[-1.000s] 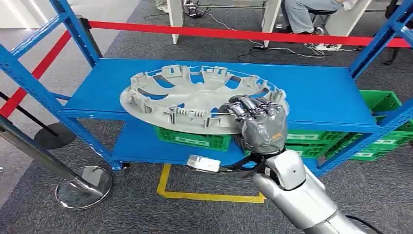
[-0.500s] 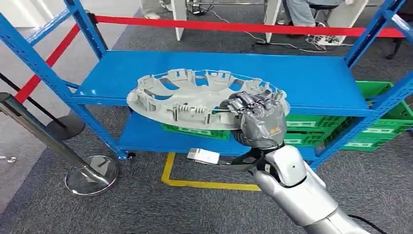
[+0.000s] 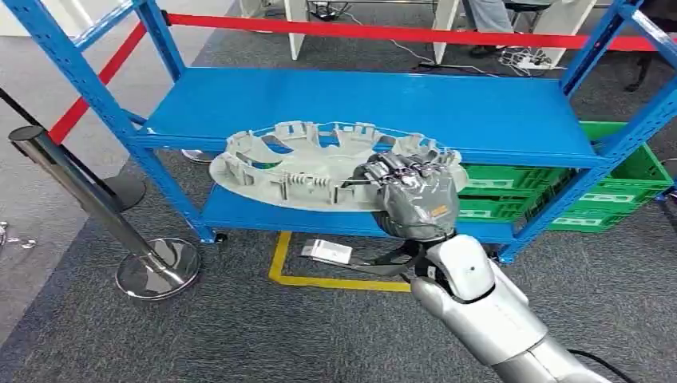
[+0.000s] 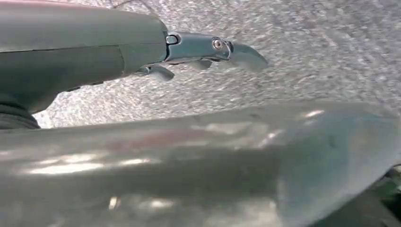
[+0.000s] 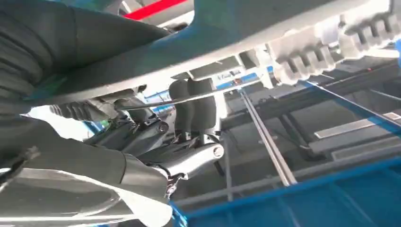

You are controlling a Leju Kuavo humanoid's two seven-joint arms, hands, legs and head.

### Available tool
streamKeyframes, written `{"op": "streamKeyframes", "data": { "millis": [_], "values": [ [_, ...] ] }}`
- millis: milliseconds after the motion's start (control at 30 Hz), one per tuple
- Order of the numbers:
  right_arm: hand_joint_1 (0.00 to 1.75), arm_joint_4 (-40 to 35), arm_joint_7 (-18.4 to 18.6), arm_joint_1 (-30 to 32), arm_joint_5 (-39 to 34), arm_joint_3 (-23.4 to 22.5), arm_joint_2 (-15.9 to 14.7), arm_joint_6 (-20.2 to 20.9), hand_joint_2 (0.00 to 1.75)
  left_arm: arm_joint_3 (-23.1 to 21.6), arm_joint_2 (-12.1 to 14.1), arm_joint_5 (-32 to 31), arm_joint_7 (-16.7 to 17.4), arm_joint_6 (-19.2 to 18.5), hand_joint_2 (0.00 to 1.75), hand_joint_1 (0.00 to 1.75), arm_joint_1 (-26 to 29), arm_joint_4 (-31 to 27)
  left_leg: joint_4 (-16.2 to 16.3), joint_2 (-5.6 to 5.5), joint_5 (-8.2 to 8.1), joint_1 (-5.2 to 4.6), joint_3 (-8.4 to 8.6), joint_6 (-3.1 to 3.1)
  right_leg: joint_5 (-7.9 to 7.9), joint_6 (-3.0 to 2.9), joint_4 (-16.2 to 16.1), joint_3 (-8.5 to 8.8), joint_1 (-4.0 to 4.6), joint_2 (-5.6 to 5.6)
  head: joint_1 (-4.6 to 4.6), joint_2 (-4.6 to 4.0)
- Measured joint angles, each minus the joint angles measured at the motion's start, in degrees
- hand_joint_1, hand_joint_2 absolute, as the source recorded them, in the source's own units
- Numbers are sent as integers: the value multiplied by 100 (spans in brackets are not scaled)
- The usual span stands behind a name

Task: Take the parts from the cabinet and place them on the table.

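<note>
Place: a workshop or test floor set inside an office space
Storage: blue steel rack (image 3: 375, 104) with green crates (image 3: 607, 195) beneath
Barriers: red belt (image 3: 383, 32) on chrome posts (image 3: 156, 271)
Floor: grey carpet (image 3: 160, 335), yellow tape mark (image 3: 279, 267)
Background: white desk legs (image 3: 445, 28), cables

**Surfaces as I see them**

The hubcap (image 3: 307, 171) I hold looks like matt grey plastic, ribbed on its inner face. My right hand (image 3: 415, 199) has a dull grey cover; the arm (image 3: 487, 307) is glossy silver. Shelf (image 3: 447, 112): smooth blue painted metal. Post (image 3: 88, 199): polished chrome. Carpet (image 3: 160, 343): rough grey.
</note>
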Motion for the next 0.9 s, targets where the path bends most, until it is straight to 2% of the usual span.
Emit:
{"op": "streamKeyframes", "data": {
  "millis": [33, 67, 100, 133, 167, 200, 233, 267, 300, 333, 367, 433, 467, 500, 533, 567, 600, 633, 667, 700, 733, 800, 833, 867, 900],
  "values": [
    [175, 15, 15, -10, 15, -4, -2, 0, 175, -2, 15, -2, 4, -2, 0, 0, -2, 0, 0, -2, 61, 1, -81, 55, -339, 15, 222, -134, 3, 8, 44, 0],
    [175, 22, 20, -14, 28, -9, -2, 0, 175, -2, 24, -2, 7, -6, 0, 0, -9, 0, 8, -3, 129, -2, -164, 80, -728, 36, 633, -234, -8, 11, 55, 2],
    [175, 31, 31, -14, 44, -9, -2, 2, 175, -4, 22, -2, 15, -15, 0, 0, -16, 0, 14, -2, 199, -11, -254, 87, -1028, 49, 1115, -349, -10, 12, 53, 0],
    [175, 33, 33, -12, 59, -9, -4, 4, 175, -4, 24, -4, 31, -20, 0, 0, -20, 2, 18, -2, 261, -19, -343, 85, -1191, 65, 1513, -427, -11, 12, 50, 2],
    [175, 43, 35, -10, 81, -7, -9, 5, 175, -7, 24, -13, 37, -24, 0, 0, -20, 4, 27, -1, 325, -26, -432, 77, -1180, 73, 1742, -421, -11, 12, 50, 0],
    [175, 57, 39, -6, 94, -9, -13, 2, 175, -7, 26, -20, 39, -31, 0, 0, -20, 9, 37, 1, 382, -27, -517, 69, -1023, 72, 1709, -292, -11, 12, 50, 2],
    [175, 72, 48, -3, 107, -9, -17, -2, 175, -9, 26, -42, 39, -31, 0, 0, -19, 15, 49, 1, 429, -28, -593, 59, -822, 60, 1464, -66, -11, 11, 50, 0],
    [175, 79, 48, -4, 114, -13, -20, -4, 175, -15, 24, -55, 44, -31, 0, 0, -21, 17, 69, 1, 476, -27, -664, 43, -647, 43, 1007, 273, -11, 11, 53, 0],
    [175, 79, 48, -6, 125, -17, -20, -7, 175, -24, 20, -61, 48, -31, 0, 0, -27, 20, 94, -3, 511, -27, -709, 20, -587, 21, 490, 644, -11, 12, 53, 2],
    [175, 79, 63, -18, 129, -31, -20, -9, 175, -42, 20, -63, 55, -33, 0, 0, -33, 20, 111, -5, 547, -56, -773, -10, -781, 7, 27, 950, 6, 17, 54, 0],
    [175, 72, 63, -17, 157, -44, -20, -22, 175, -52, 17, -74, 63, -35, 0, 0, -45, 20, 129, -1, 612, -58, -807, -35, -826, -9, -197, 1055, 13, 25, 39, 2],
    [175, 85, 74, -4, 199, -50, -22, -61, 175, -61, 20, -83, 85, -39, 0, 0, -59, 31, 95, 0, 730, -37, -844, -85, -752, -32, -136, 956, 35, 36, 50, 2],
    [175, 87, 77, 0, 208, -57, -22, -88, 175, -68, 20, -83, 90, -42, 0, 0, -57, 31, 95, -8, 762, -47, -859, -121, -708, -87, -142, 924, 30, 33, 39, 0],
    [175, 90, 79, -3, 225, -65, -22, -124, 175, -77, 26, -96, 92, -42, 0, 0, -61, 31, 134, -20, 654, -29, -903, -157, -644, -146, -166, 896, -18, 1, 57, 0],
    [175, 90, 79, 0, 229, -72, -22, -158, 175, -85, 26, -98, 96, -42, 0, 0, -60, 31, 300, -20, 397, -29, -957, -198, -603, -201, -164, 846, -16, 3, 24, 0],
    [175, 90, 79, 0, 238, -72, -22, -207, 175, -94, 26, -98, 105, -46, 0, 0, -61, 33, 667, -20, 76, -10, -1058, -227, -557, -240, -156, 790, -15, -1, 2, 0],
    [175, 90, 79, -1, 249, -76, -22, -232, 175, -96, 26, -101, 107, -48, 0, 0, -66, 33, 1149, -20, -240, 6, -1186, -258, -509, -243, -143, 724, -13, -4, 5, 2],
    [175, 90, 79, -2, 260, -79, -22, -238, 175, -101, 22, -101, 107, -50, 0, 0, -73, 33, 1544, -20, -443, 19, -1270, -278, -473, -244, -131, 666, -10, -7, 4, 0],
    [175, 90, 81, -2, 264, -85, -22, -238, 175, -109, 15, -107, 125, -57, 0, 0, -80, 39, 1876, -19, -529, 33, -1296, -294, -425, -240, -101, 575, -9, -10, 7, 0],
    [175, 90, 81, -1, 267, -90, -22, -236, 175, -120, 13, -109, 142, -57, 0, 0, -84, 39, 1875, -19, -446, 41, -1211, -298, -394, -231, -73, 500, -9, -10, 4, 0],
    [175, 90, 81, 2, 267, -90, -22, -236, 175, -131, 15, -111, 144, -57, 0, 0, -83, 39, 1648, -19, -274, 43, -1010, -290, -362, -222, -36, 420, -9, -8, 2, 0],
    [175, 90, 79, 5, 284, -92, -22, -236, 175, -146, 26, -114, 153, -55, 0, 0, -88, 39, 744, -21, 45, 39, -393, -233, -321, -191, 25, 318, -8, 3, 2, 0],
    [175, 90, 79, 7, 284, -96, -22, -240, 175, -149, 37, -114, 153, -52, 0, 0, -97, 39, 327, -29, -60, 26, -165, -185, -299, -164, 43, 272, -9, -2, 4, 0],
    [175, 90, 79, -2, 286, -107, -22, -245, 175, -151, 39, -114, 153, -52, 0, 0, -100, 39, 157, -33, -79, -4, -80, -169, -261, -122, 53, 227, 9, -10, 24, 0],
    [175, 90, 79, 0, 289, -114, -22, -251, 175, -151, 37, -114, 153, -52, 0, 0, -100, 39, 143, -32, -61, -14, -104, -163, -195, -76, 50, 203, -3, -15, 4, 0]
  ]
}}
